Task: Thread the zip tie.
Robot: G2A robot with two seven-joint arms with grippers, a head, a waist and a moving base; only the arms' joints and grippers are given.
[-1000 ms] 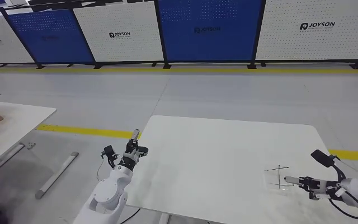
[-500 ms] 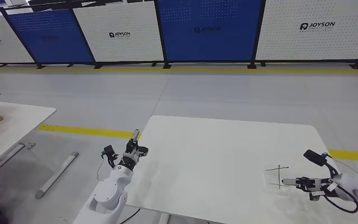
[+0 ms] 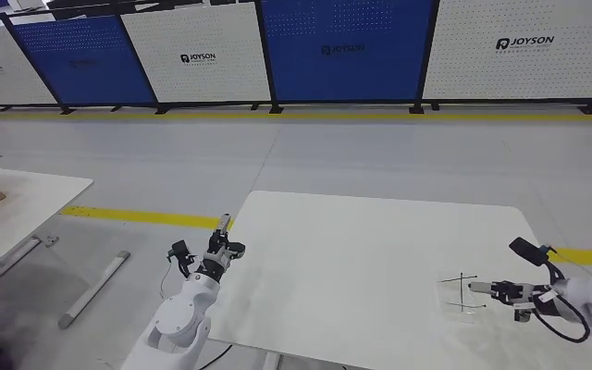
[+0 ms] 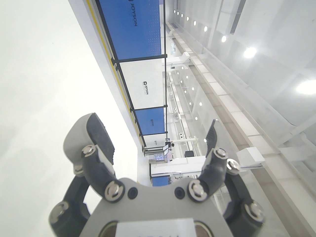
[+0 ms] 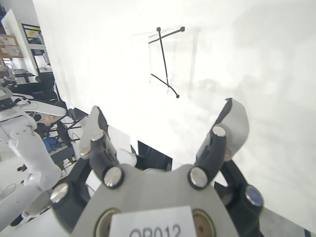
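Black zip ties [image 3: 462, 287] lie crossed by the near right corner of the white counter [image 3: 370, 268], just left of the right end effector [image 3: 474, 288]; the left end effector [image 3: 222, 225] hangs at the counter's left edge. Left wrist view: jaws wide, empty. Right wrist view: jaws wide, ties loose ahead, none looped. Threading looks unstarted; a grasp comes first.

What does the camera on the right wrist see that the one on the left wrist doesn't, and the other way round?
Right wrist view: three black zip ties lying crossed on the white table, ahead of that arm's open jaws. Left wrist view: blue and white wall panels and ceiling lights beyond its own open jaws. Both: the white table, and a pair of open jaws with nothing in them.
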